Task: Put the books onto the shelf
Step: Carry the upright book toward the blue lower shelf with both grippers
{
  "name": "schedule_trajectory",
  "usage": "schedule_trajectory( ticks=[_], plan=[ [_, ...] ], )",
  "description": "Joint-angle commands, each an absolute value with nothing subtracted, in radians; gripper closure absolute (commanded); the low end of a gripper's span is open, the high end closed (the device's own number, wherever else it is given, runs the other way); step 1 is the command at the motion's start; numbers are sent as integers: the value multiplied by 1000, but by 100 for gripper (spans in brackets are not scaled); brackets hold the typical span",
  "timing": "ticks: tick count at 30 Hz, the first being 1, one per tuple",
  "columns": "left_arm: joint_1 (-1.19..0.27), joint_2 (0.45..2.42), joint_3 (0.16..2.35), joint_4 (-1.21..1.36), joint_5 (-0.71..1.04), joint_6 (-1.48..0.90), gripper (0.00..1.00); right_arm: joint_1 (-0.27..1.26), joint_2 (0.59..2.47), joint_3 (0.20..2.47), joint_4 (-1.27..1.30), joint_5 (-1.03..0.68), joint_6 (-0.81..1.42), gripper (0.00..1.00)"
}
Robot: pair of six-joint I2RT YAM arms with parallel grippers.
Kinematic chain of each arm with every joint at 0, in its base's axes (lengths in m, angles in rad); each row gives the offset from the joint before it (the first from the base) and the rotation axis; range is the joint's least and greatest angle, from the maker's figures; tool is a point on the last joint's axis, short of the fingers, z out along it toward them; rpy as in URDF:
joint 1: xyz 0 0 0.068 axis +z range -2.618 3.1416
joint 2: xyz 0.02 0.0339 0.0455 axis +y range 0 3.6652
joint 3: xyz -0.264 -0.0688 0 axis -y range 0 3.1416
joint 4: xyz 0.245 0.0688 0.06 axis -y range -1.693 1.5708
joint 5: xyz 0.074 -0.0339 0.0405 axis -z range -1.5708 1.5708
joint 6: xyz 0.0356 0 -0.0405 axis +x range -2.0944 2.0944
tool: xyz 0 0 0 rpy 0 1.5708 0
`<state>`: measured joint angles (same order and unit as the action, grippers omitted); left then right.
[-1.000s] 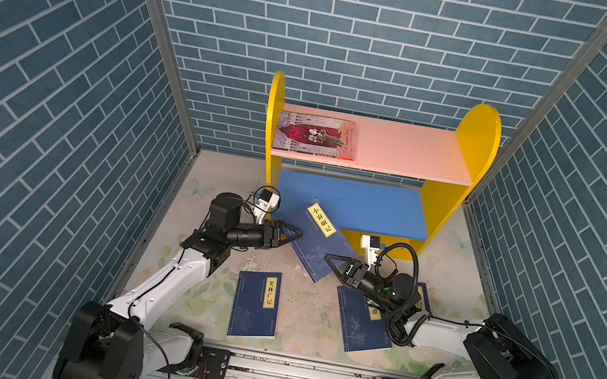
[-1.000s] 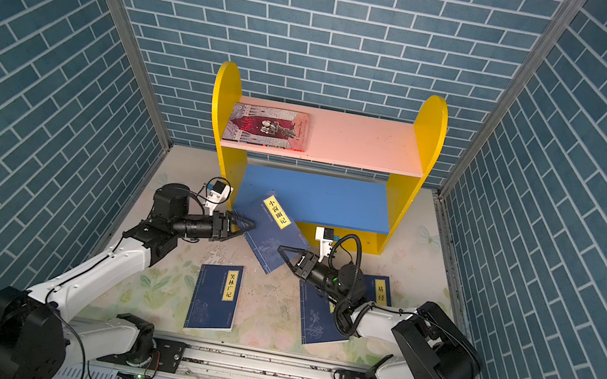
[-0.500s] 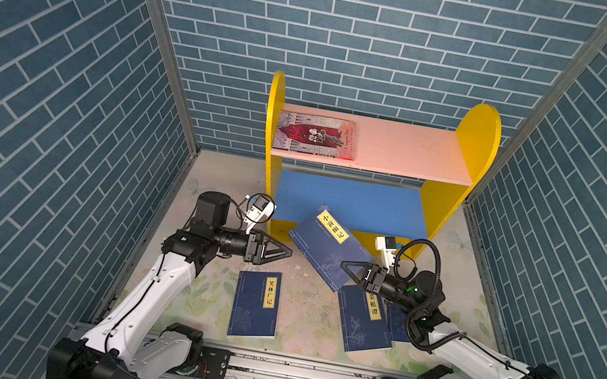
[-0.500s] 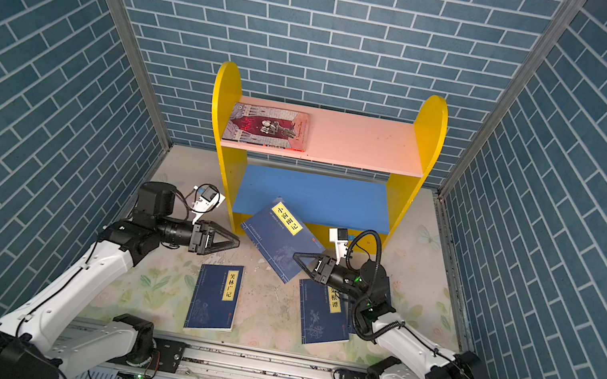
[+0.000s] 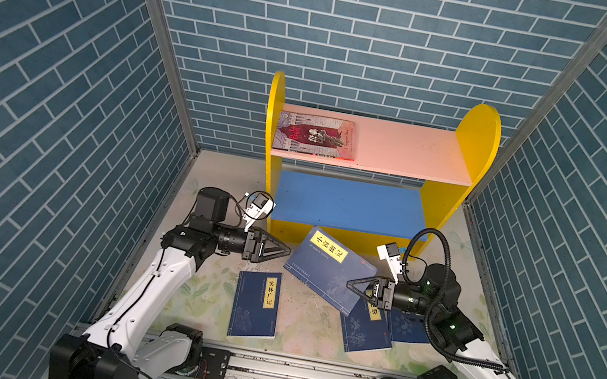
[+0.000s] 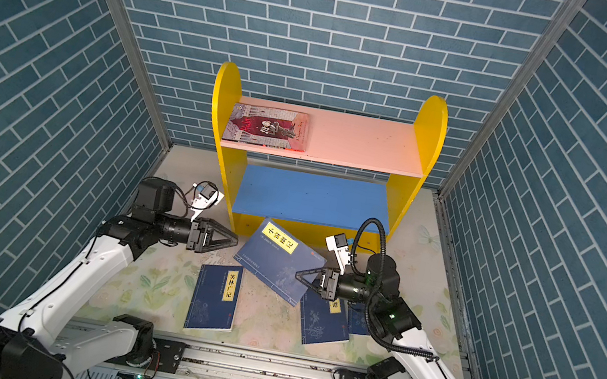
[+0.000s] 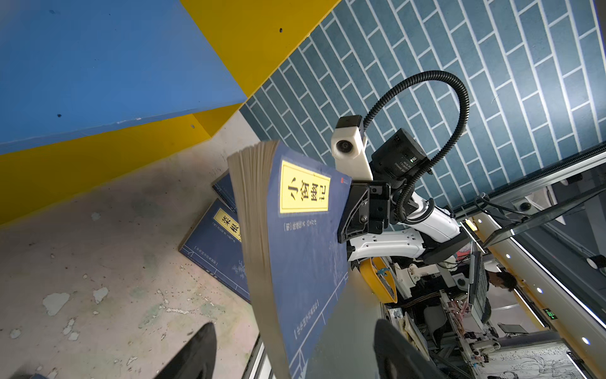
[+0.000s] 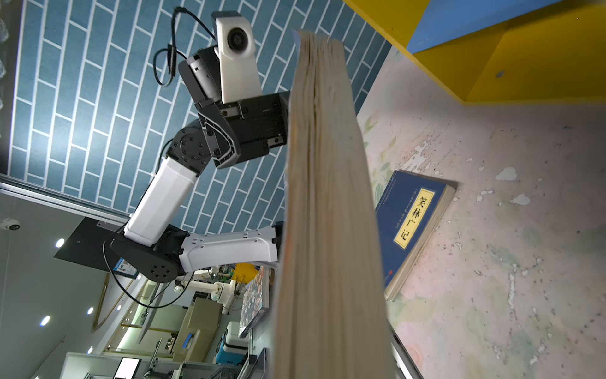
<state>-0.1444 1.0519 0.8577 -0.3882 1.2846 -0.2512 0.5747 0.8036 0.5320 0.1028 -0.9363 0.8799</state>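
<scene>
My right gripper is shut on the corner of a navy book with a yellow label and holds it tilted off the floor in front of the shelf. Its page edge hides the fingers in the right wrist view. The left gripper is open at the book's opposite side, and that near edge shows between its fingers without being gripped. Another navy book lies flat on the floor. Two more overlap under the right arm. A grey-and-red book rests on the pink board.
The shelf's blue lower board is bare and stands just behind the held book. Blue brick walls close in on both sides and the back. A metal rail runs along the front edge of the worn floral floor.
The right gripper has pulled back toward the right and front with the book, tilting it up. The left arm has drawn back leftward and turned its open gripper to face the book's edge.
</scene>
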Motion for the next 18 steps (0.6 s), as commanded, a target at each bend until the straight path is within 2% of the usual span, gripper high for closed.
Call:
schedule_trajectory(
  ticks=[1, 6, 18],
  plan=[
    [-125, 1055, 866, -354, 1217, -281, 25, 566, 776, 597, 0, -1016, 761, 100],
    [-117, 1074, 832, -238, 1275, -388, 23, 557, 781, 624, -48, -1041, 723, 100],
    [-144, 1113, 782, -141, 1413, -482, 18, 541, 843, 673, -41, -1140, 693, 100]
  ],
)
